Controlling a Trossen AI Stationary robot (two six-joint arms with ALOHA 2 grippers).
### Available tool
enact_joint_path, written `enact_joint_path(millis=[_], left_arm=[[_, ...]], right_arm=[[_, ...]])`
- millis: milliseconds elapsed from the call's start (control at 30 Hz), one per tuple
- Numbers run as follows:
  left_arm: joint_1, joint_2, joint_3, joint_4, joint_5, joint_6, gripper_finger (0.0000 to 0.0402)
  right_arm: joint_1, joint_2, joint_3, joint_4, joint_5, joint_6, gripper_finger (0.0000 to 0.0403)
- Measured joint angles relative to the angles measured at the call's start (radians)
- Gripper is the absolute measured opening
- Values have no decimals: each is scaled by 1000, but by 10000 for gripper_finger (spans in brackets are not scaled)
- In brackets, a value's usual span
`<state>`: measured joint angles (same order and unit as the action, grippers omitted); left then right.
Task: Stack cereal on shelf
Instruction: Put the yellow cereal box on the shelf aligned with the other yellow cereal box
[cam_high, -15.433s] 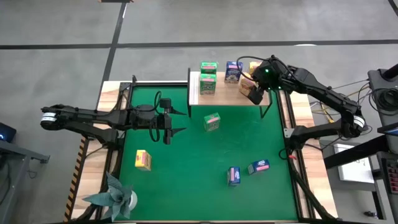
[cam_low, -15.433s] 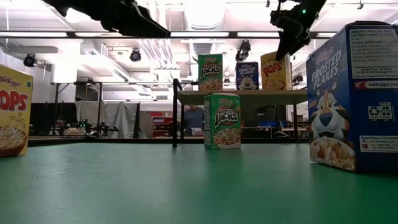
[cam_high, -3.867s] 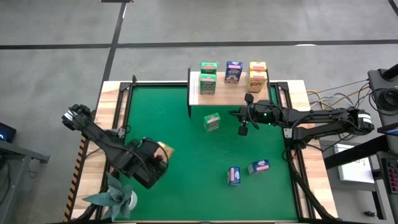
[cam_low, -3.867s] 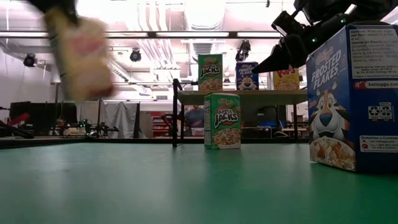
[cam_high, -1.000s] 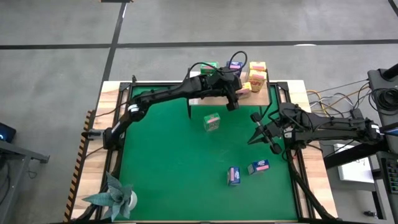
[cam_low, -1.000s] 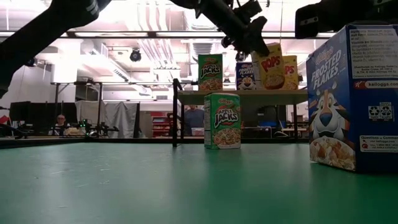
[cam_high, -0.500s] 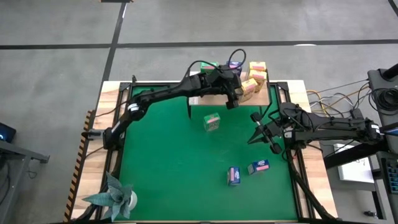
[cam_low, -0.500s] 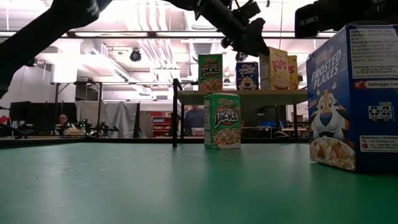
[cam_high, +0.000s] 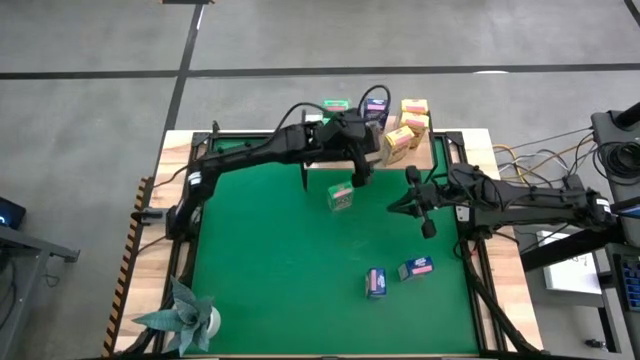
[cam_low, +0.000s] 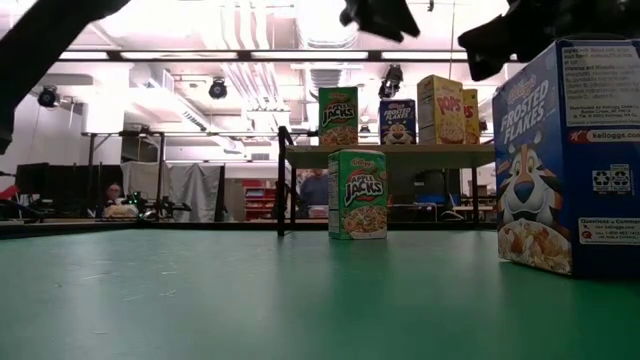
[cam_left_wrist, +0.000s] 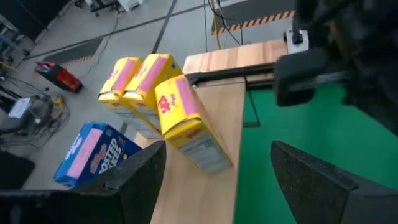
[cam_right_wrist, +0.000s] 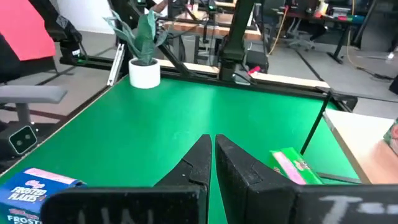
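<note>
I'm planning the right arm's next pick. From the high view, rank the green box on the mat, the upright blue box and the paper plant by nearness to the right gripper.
From the right gripper:
1. Green box, mid-mat, toward the shelf.
2. Upright blue box, near edge of the mat.
3. Paper plant, far near-left corner.

A large green mat (cam_high: 290, 270) covers the wooden table (cam_high: 175, 150). A folded teal paper plant (cam_high: 185, 315) in a white pot (cam_right_wrist: 144, 71) stands at one corner of the mat. Beyond the mat, a person (cam_low: 112, 196) sits among dark workbenches.

Blue box (cam_low: 566, 155) cropped at right (low view), arms' grippers mostly out of frame
</note>
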<state>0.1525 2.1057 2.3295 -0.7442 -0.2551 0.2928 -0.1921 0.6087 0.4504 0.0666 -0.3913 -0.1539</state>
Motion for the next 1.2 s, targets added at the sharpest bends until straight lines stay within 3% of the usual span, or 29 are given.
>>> enact_joint_path(millis=[300,567,733,967,1200], left_arm=[[-17,-48,-3,-174,-38,-59,272],[-73,-117,-134,-142,-72,-68,272],[-105,-254,-353,22,-101,-52,272],[-125,-552,-777,345,-105,-70,272],[-132,-816,-1071,636,-103,-66,272]], right_arm=[[0,30,21,-3,1,-1,13],[0,30,34,-2,34,11,13],[0,31,52,-10,57,25,13],[0,57,113,-21,57,21,13],[-2,151,273,-192,96,-5,13]])
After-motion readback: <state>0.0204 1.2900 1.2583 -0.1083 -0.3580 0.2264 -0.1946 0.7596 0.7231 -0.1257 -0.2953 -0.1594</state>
